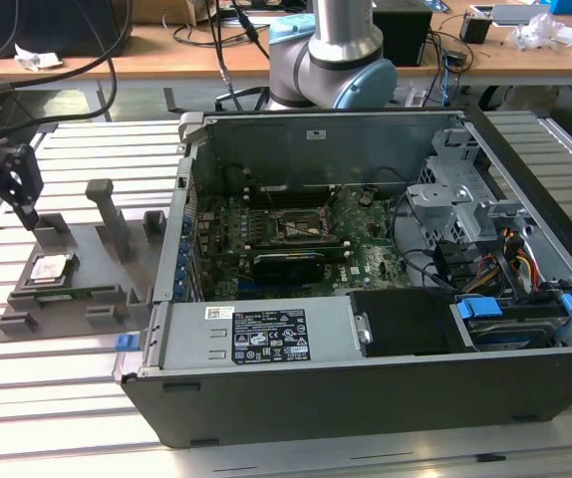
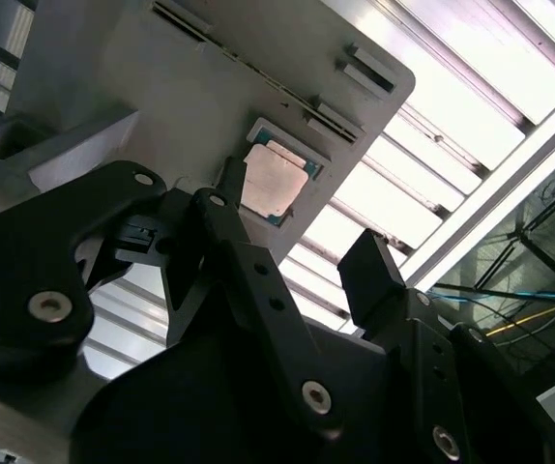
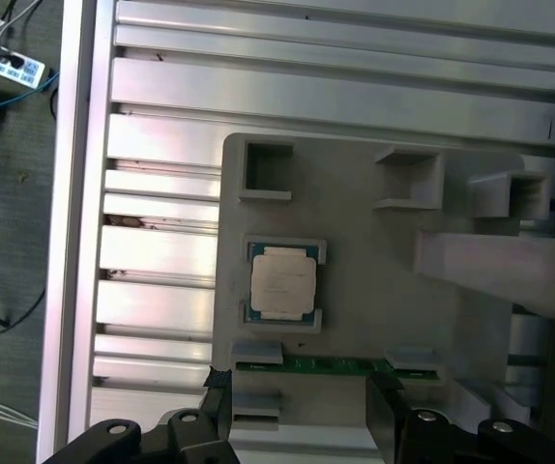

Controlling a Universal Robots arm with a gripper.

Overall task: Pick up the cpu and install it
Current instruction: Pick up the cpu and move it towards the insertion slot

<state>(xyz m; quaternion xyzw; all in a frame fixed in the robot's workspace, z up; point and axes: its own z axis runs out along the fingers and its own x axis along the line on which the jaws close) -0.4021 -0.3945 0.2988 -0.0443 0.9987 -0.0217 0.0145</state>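
Your gripper (image 3: 302, 387) hangs spread and empty over the cpu (image 3: 282, 282), seated in a grey holder (image 3: 355, 290) pocket just below: likely light, stiff, slick-topped, fragile, so take opposite edges.

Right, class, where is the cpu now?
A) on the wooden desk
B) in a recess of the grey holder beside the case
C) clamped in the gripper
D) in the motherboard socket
B: the cpu lies in its recess on the grey holder, outside the computer case, and the open gripper is not gripping it.
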